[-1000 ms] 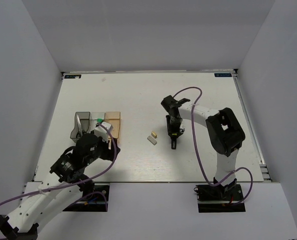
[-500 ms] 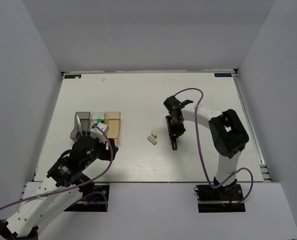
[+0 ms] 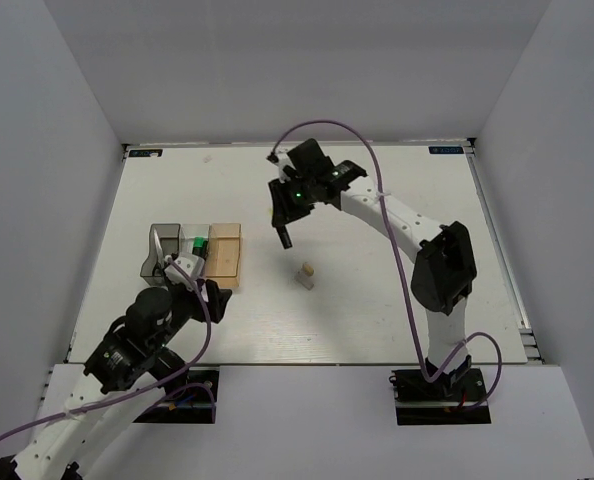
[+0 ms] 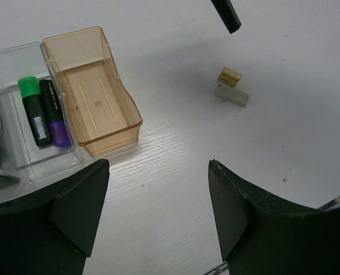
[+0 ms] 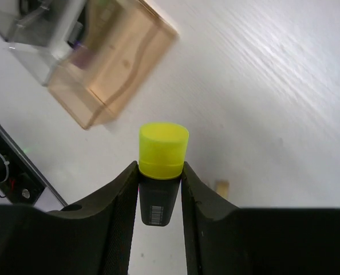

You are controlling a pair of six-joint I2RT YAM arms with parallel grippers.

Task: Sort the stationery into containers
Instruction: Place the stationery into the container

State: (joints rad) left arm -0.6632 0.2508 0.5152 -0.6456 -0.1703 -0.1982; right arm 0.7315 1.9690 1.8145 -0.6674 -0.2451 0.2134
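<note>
Beyond the tan box (image 4: 95, 106) and to its right, the right gripper (image 5: 161, 172) clasps the yellow highlighter (image 5: 163, 143) aloft. The green highlighter (image 4: 32, 109) and purple highlighter (image 4: 55, 114) lie in the grey box (image 4: 10, 69) touching its left side; two erasers (image 4: 233, 96) sit to its right. The left gripper (image 4: 158, 212) hangs near it, jaws spread, empty.

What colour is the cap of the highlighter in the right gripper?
Yellow. The highlighter in the right gripper shows it best in the right wrist view.

The bench (image 4: 176, 189) has a matt white wood-grain finish; the amber box (image 4: 130, 112), clear box (image 4: 12, 132) and yellow highlighter (image 5: 163, 150) are smooth plastic.
</note>
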